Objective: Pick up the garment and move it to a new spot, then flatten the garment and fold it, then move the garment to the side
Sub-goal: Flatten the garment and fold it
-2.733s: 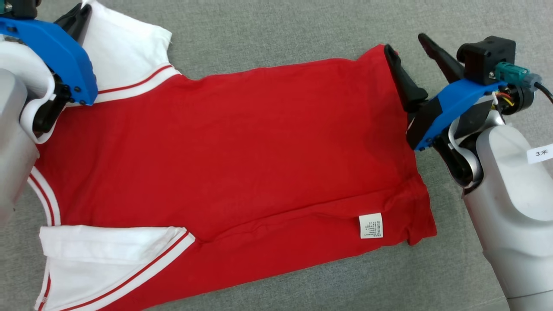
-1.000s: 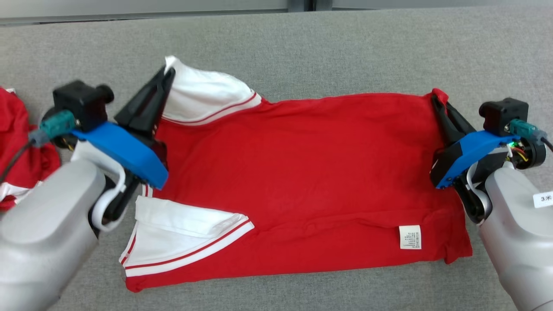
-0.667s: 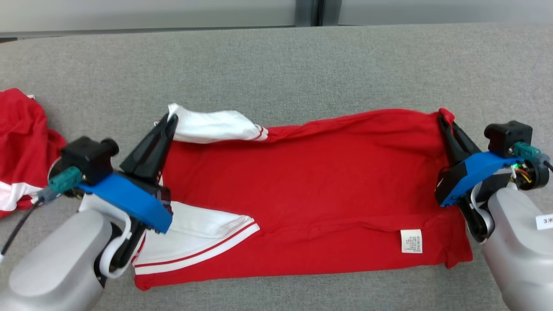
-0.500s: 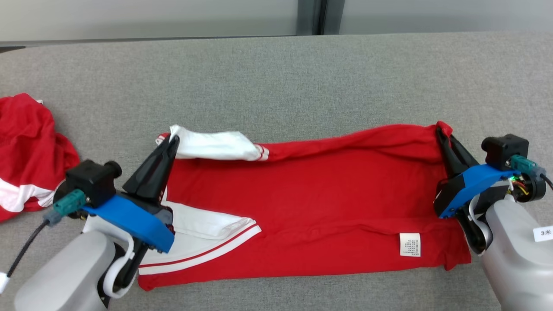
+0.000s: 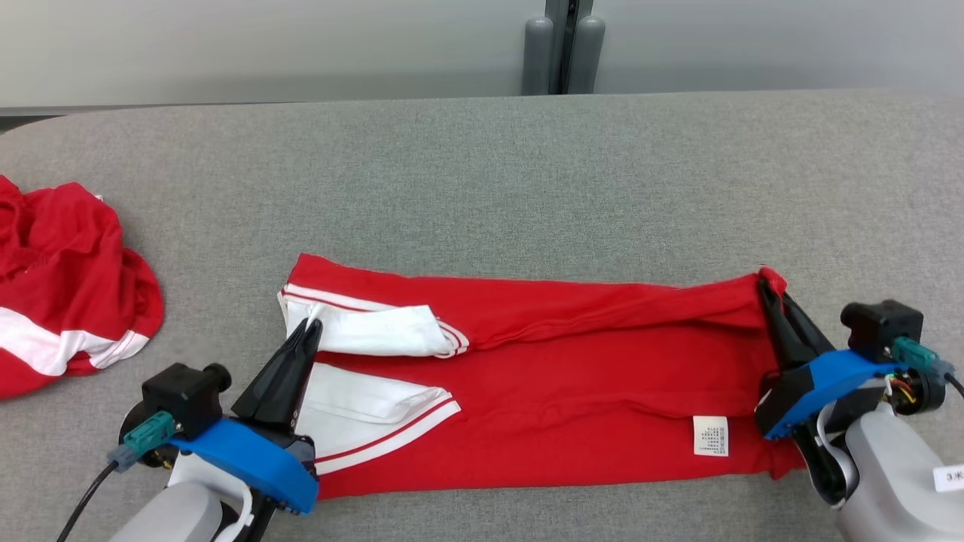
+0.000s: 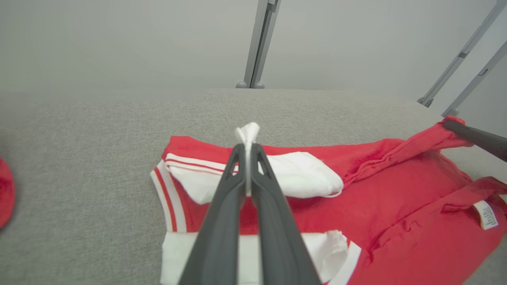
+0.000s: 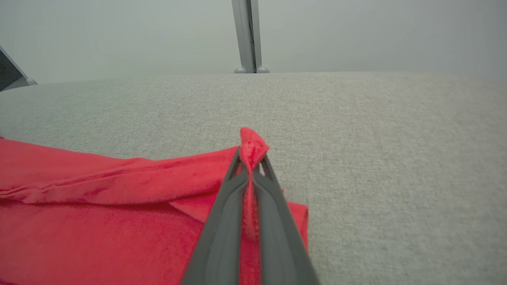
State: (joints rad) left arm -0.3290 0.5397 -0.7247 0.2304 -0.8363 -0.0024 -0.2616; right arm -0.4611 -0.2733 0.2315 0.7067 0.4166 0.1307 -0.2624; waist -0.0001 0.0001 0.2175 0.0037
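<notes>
The garment (image 5: 572, 376) is a red shirt with white, red-striped sleeves, spread lengthwise across the grey table with its far long edge doubled over toward me. My left gripper (image 5: 310, 328) is shut on the far white sleeve (image 5: 376, 331), and in the left wrist view a pinch of white cloth (image 6: 247, 132) sticks out past the fingertips. My right gripper (image 5: 767, 284) is shut on the red hem corner (image 7: 253, 145) at the shirt's right end. A white care label (image 5: 710, 436) lies near the front right.
A second red and white garment (image 5: 60, 286) lies crumpled at the table's left edge. The grey felt table (image 5: 482, 173) reaches back to a pale wall with a grey post (image 5: 561, 45). My right gripper's finger (image 6: 475, 136) shows in the left wrist view.
My right gripper has shut on the shirt too, and both grippers have drawn its far corners toward me, laying the far edge over the body. The head camera has tilted up, bringing the wall into view.
</notes>
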